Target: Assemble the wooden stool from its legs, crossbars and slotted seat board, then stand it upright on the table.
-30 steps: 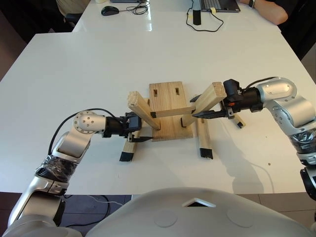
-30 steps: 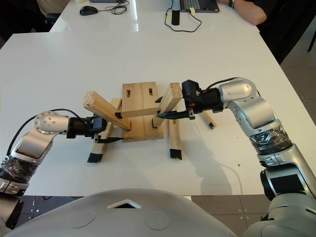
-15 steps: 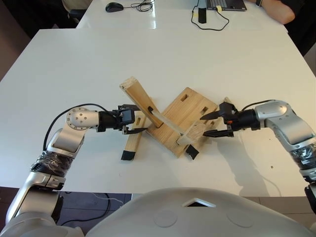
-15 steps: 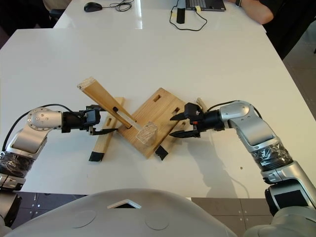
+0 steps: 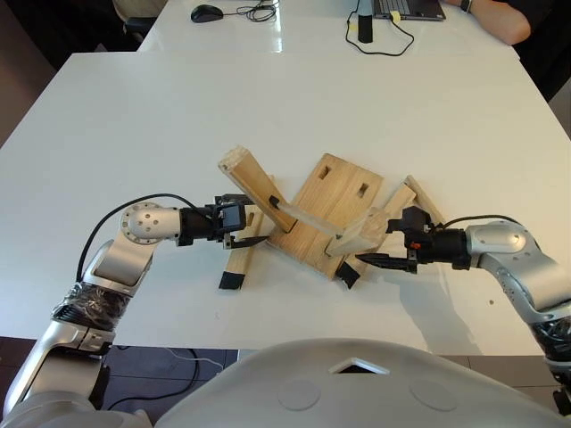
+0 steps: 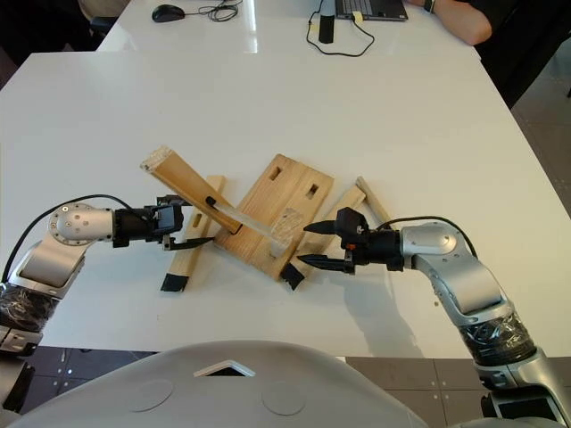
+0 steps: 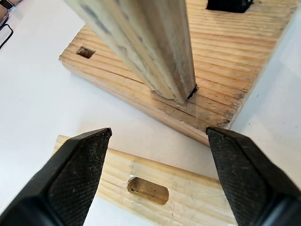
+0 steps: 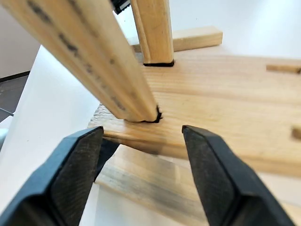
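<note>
The slotted seat board (image 5: 335, 198) lies flat and turned at an angle in the middle of the white table. Two legs stand plugged into it: a left leg (image 5: 254, 183) leaning away to the left and a shorter-looking right leg (image 5: 364, 232), with a crossbar (image 5: 306, 218) between them. My left gripper (image 5: 246, 234) is open at the base of the left leg (image 7: 141, 42), above a loose slotted leg (image 7: 150, 190). My right gripper (image 5: 379, 250) is open just to the right of the right leg (image 8: 89, 56), its fingers (image 8: 75, 174) apart at the board's edge (image 8: 225, 94).
The loose leg (image 5: 237, 263) with a black tip lies left of the board. Another black-tipped piece (image 5: 346, 275) pokes out under the board's near corner. A loose wooden piece (image 5: 421, 198) lies to the right. A mouse (image 5: 205, 12) and cables sit on the far table.
The board with its legs has swung round on the table. My right gripper has dropped from the right leg's top towards the table's front edge. The left gripper has barely moved. The head camera shifted.
</note>
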Robot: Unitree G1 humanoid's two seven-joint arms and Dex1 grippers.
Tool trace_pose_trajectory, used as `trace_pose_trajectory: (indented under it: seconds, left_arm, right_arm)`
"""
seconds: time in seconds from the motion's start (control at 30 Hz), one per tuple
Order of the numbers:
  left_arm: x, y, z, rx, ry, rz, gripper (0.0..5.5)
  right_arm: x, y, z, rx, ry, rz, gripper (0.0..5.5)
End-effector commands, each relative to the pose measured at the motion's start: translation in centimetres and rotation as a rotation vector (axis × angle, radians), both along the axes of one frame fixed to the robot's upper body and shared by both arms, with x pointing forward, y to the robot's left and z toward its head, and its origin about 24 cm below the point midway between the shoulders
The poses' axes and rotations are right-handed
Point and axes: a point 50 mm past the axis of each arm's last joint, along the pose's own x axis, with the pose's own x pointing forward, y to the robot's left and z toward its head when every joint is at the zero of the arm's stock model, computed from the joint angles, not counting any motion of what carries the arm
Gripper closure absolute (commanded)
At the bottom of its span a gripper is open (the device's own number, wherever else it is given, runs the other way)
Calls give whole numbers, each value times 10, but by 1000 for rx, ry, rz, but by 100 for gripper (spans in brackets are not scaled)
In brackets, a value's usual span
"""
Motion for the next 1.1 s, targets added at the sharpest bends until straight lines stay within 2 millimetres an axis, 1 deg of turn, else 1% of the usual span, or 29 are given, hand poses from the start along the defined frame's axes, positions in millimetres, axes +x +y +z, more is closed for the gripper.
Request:
trace_pose_trajectory:
  seconds: [0.03,0.1,0.2,0.3,0.37,0.47,0.53,0.6,0.7,0.8,0.87,0.97,1.03,1.1]
  left_arm:
    - [-16,3,-20,72,140,-16,176]
    - [-15,2,-18,60,139,-13,176]
    - [-16,-2,-16,41,140,-12,176]
    - [-19,-7,-14,18,142,-5,176]
    - [-18,-9,-14,10,138,3,176]
    - [-16,-12,-12,-9,130,18,176]
    - [-15,-14,-11,-20,124,28,176]
    - [-13,-15,-10,-23,117,41,176]
    - [-11,-14,-10,-22,108,58,176]
    - [-9,-13,-9,-20,99,67,176]
    - [-8,-13,-7,-20,93,66,176]
    - [-4,-15,-3,-23,82,58,176]
    - [-3,-17,-1,-26,77,53,176]
    - [-2,-18,0,-27,74,47,176]
  right_arm:
    - [-8,-17,-26,-110,66,-36,241]
    - [-10,-31,-34,-176,74,-59,241]
    - [-12,-51,-35,-233,65,-88,241]
    - [-11,-65,-24,-263,3,-120,241]
    - [-6,-67,-7,-226,-67,-161,241]
    - [4,-58,28,-85,-194,-245,241]
    - [8,-49,59,55,-289,-317,241]
    - [12,-43,86,167,-402,-426,241]
    - [18,-41,115,297,-503,-595,241]
    - [22,-36,141,394,-590,-714,241]
    - [22,-26,158,483,-616,-731,241]
    - [16,-3,185,624,-642,-696,241]
    - [17,11,200,674,-662,-689,241]
    - [20,23,210,702,-665,-693,241]
